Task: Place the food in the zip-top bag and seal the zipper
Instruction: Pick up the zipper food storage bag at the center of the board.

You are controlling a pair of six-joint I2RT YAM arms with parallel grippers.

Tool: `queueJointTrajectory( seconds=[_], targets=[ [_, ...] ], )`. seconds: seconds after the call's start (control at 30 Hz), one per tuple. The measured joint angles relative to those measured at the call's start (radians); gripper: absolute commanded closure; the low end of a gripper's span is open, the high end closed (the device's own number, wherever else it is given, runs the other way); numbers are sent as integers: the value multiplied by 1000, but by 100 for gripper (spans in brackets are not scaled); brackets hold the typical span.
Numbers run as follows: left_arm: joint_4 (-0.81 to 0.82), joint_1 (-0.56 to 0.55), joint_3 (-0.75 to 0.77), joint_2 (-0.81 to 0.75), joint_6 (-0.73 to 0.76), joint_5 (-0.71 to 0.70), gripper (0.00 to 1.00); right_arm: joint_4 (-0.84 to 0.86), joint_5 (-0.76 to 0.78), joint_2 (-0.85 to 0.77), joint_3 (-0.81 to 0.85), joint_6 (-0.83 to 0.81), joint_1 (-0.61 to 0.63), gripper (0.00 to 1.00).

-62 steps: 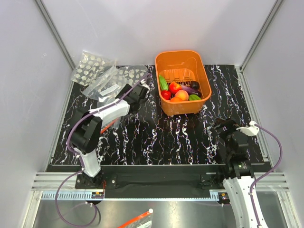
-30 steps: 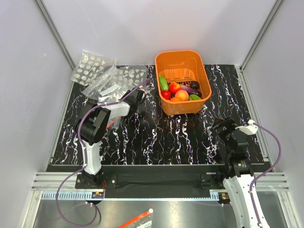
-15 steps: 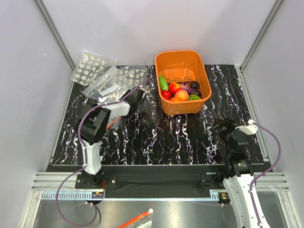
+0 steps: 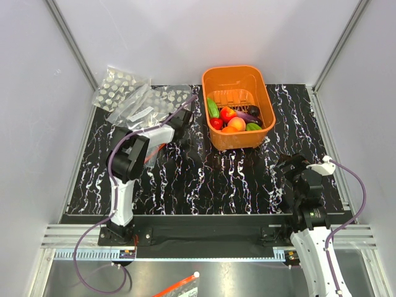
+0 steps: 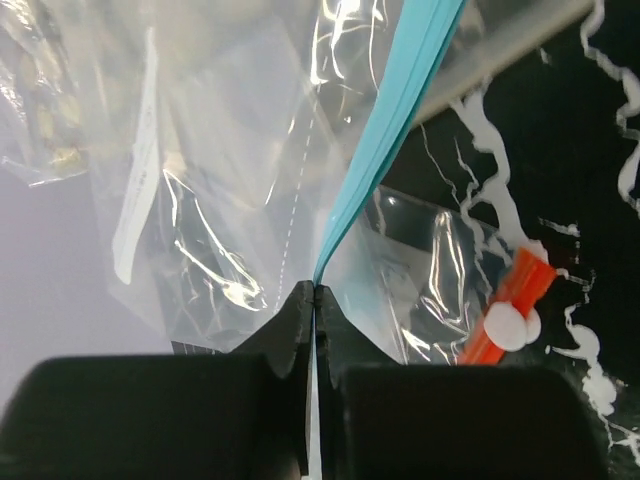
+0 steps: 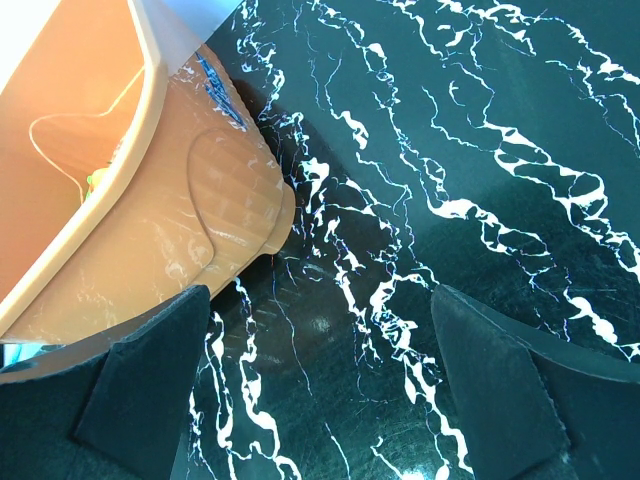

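The food (image 4: 234,119), glossy toy fruits and vegetables, lies in the orange basket (image 4: 267,105) at the back centre. The zip-top bag (image 5: 230,200) lies among clear bags at the back left (image 4: 143,110). Its teal zipper (image 5: 395,120) runs down into my left gripper (image 5: 316,292), which is shut on the end of that strip. In the top view the left gripper (image 4: 180,120) sits at the bags' right edge. My right gripper (image 6: 320,380) hangs open and empty above the dark marbled table, near the right front (image 4: 289,166).
Another clear bag with a red strip and white slider (image 5: 512,305) lies just right of the held one. Packets with white dots (image 4: 117,85) sit at the back left corner. The basket's outer wall (image 6: 170,230) is close to my right gripper's left finger. Grey walls enclose the table.
My left gripper has closed on the teal strip, and the left arm has shifted slightly toward the bags. The right arm has not moved.
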Motion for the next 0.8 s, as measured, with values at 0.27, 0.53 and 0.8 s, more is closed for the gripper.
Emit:
queueJointTrajectory(
  seconds=[0.27,0.53,0.8],
  targets=[
    [-188,-12,67,-82,-158,29,100,0,-3,0,0,-2,0,0],
    [-461,-71,116,-249,-341,210,100,77,-256,11,-1,-95,0,5],
    [-526,-102,-69,-658,-465,542,100,90,-524,222,146,-99,3,25]
  ],
)
